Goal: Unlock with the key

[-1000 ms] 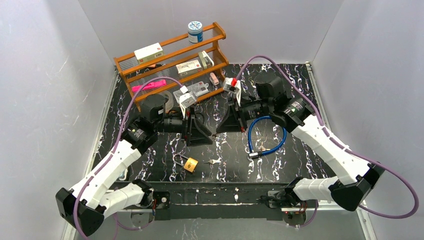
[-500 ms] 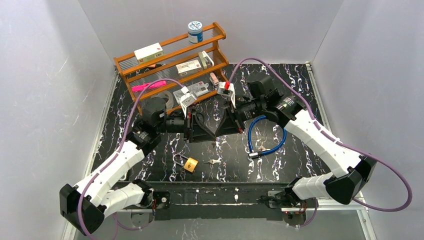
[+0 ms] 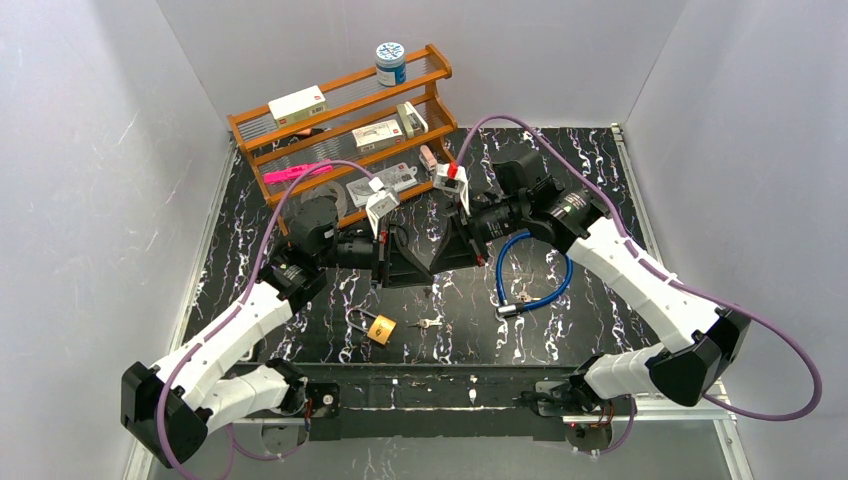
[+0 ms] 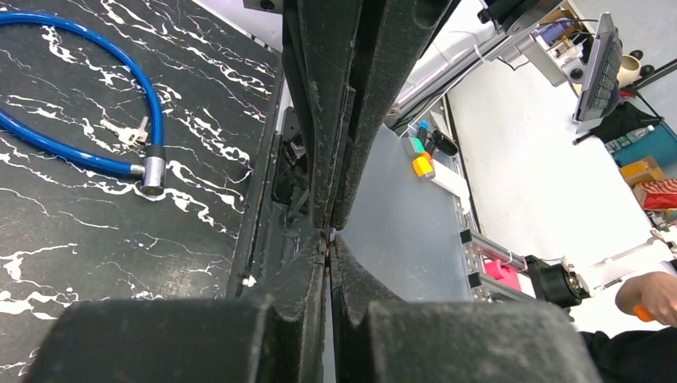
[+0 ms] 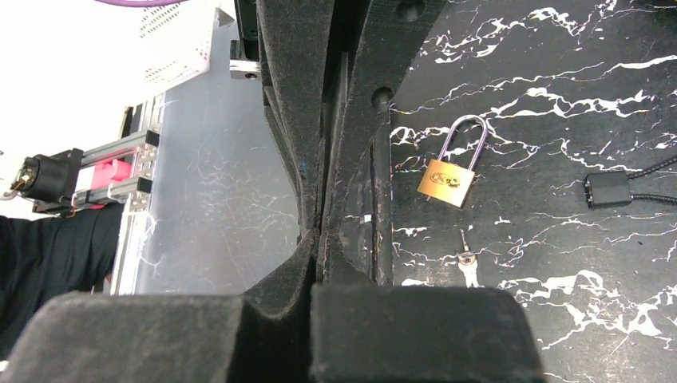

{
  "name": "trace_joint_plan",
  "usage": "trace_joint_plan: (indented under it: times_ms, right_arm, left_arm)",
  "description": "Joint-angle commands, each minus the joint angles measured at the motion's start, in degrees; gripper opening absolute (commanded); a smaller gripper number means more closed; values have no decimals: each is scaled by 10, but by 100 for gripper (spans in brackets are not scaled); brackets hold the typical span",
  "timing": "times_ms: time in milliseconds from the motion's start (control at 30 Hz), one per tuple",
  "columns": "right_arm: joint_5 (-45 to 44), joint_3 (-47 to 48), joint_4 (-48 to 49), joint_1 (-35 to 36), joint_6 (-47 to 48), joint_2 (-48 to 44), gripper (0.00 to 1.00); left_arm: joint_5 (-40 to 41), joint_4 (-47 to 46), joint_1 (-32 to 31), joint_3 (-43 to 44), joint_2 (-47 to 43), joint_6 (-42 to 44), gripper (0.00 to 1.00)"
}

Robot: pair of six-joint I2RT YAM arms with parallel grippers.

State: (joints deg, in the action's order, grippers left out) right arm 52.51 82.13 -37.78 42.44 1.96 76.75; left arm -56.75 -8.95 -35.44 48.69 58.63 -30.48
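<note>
A brass padlock (image 3: 378, 328) (image 5: 445, 180) lies shut on the black marble table (image 3: 600, 150) near the front edge. A small silver key (image 3: 428, 323) (image 5: 465, 262) rests just to its right. Both grippers hover above the table's middle, tip to tip. My left gripper (image 3: 425, 266) (image 4: 327, 241) is shut and I see nothing between its jaws. My right gripper (image 3: 440, 258) (image 5: 319, 236) is also shut, on a small thin thing, and its tips touch the left one's. Neither gripper touches the padlock or the key.
A blue cable lock (image 3: 535, 270) (image 4: 80, 136) loops on the table under the right arm, with another small key (image 4: 126, 132) beside it. A wooden shelf (image 3: 340, 110) with boxes and a jar (image 3: 390, 63) stands at the back left. Packets (image 3: 395, 183) lie on its lowest shelf.
My left gripper has closed from open and slid right until its tips met the right gripper's. The right gripper barely moved and stayed shut. Padlock and key have not moved.
</note>
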Motion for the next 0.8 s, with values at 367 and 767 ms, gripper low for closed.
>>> trace_joint_plan:
  times_ms: [367, 767]
  right_arm:
    - [-216, -271, 475, -11, -368, -183, 76]
    - [-237, -414, 779, -3, -529, -180, 73]
  left_arm:
    - [181, -192, -6, -75, -30, -187, 0]
    - [237, -273, -6, -89, -45, -297, 0]
